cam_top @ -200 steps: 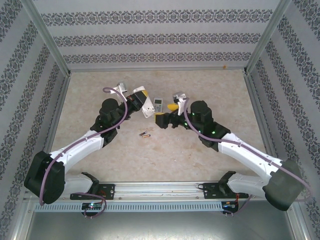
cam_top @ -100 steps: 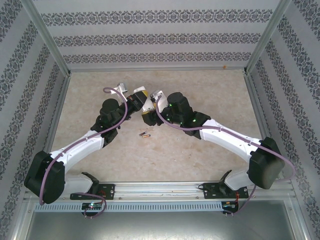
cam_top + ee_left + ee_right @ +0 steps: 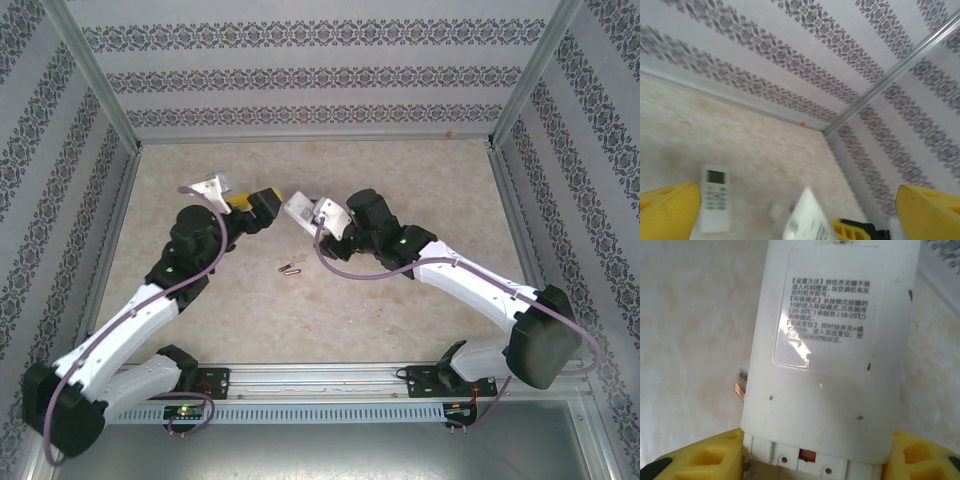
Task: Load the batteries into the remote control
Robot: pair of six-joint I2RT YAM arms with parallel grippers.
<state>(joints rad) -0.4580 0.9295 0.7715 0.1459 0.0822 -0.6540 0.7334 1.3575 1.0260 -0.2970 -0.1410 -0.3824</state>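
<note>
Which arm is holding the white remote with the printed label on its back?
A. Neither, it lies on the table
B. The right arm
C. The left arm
B: the right gripper has its yellow fingers clamped on the two sides of the labelled remote, while the left gripper stands wide open and holds nothing.
</note>
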